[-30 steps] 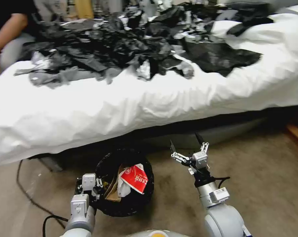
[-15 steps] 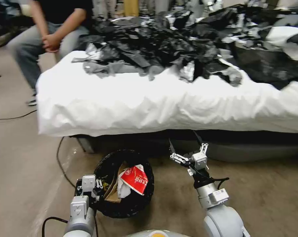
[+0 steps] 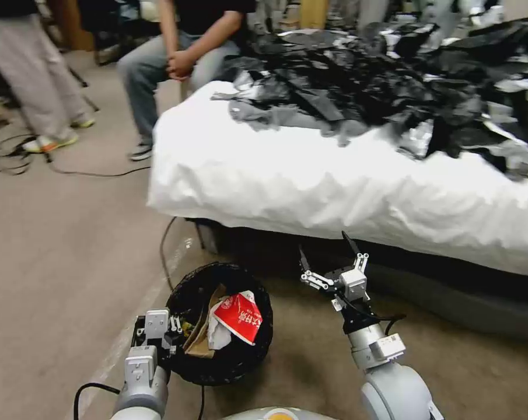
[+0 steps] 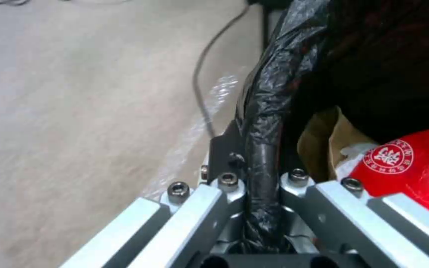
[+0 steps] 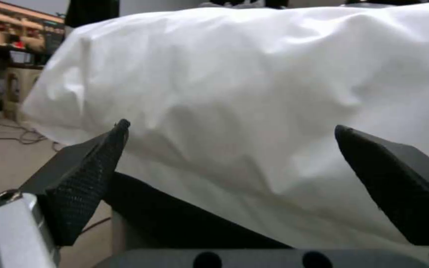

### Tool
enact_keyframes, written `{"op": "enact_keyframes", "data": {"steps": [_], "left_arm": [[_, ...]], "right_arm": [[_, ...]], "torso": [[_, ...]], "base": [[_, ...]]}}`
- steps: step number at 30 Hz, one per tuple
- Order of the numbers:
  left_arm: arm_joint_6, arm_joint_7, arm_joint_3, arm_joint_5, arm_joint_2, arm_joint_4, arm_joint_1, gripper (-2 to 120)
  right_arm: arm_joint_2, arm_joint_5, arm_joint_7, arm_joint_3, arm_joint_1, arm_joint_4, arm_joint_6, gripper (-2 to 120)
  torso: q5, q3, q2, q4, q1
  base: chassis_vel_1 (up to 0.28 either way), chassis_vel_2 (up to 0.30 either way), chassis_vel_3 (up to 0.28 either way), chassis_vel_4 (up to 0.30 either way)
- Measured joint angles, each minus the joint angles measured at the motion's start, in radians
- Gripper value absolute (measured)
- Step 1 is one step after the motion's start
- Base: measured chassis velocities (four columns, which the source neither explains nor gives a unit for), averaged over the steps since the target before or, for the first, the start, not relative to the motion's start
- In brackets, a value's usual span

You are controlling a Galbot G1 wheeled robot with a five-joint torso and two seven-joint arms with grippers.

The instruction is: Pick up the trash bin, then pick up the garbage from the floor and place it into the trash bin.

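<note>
My left gripper [image 3: 169, 331] has its jaws clenched on the black-lined rim of the trash bin [image 3: 240, 361], which I carry low at my left front above the floor [image 3: 71, 245]; the left wrist view shows the liner [image 4: 264, 149] pinched between them. My right gripper [image 3: 329, 262] hangs with jaws spread wide and nothing in them, pointing at the white bed [image 3: 334, 181]. So the bin is picked up, and some garbage already lies inside: a red-and-white packet [image 3: 239, 315], a brown paper bag [image 3: 200, 341] and something white between them. I judge the collecting partly done. No loose litter is on the floor I can see; the bin's depths are hidden.
</note>
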Motion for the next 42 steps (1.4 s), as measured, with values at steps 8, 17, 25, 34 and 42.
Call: {"op": "enact_keyframes", "data": {"steps": [8,17,25,34,42], "left_arm": [[0.001,0.000,-0.002,-0.002,0.000,0.000,-0.003,0],[0.005,0.001,-0.011,-0.006,0.002,-0.009,-0.003,0],[0.006,0.002,-0.015,-0.008,0.001,-0.015,-0.002,0],[0.005,0.001,-0.024,-0.016,-0.004,-0.023,0.004,0],[-0.003,0.001,-0.024,-0.016,-0.006,-0.025,0.013,0]], "right_arm": [[-0.003,0.001,0.000,0.002,0.002,-0.003,-0.001,100],[0.001,0.002,0.000,-0.002,0.008,-0.010,-0.003,100],[0.002,0.002,0.000,-0.002,0.004,-0.019,-0.001,100],[-0.001,-0.001,-0.002,0.002,-0.005,-0.016,0.005,100],[0.000,-0.004,-0.004,-0.001,-0.012,-0.012,0.009,100]], "torso": [[-0.0001,0.000,0.000,0.0001,0.000],[0.0000,0.000,0.000,0.0001,0.000],[0.0000,0.000,0.000,0.0000,0.000],[-0.0001,0.000,0.000,0.0000,0.000],[0.0000,0.000,0.000,0.0002,0.000]], "base": [[0.141,0.126,0.118,0.127],[0.121,0.114,0.133,0.127],[0.114,0.123,0.124,0.126],[0.125,0.124,0.125,0.134],[0.122,0.125,0.123,0.117]]}}
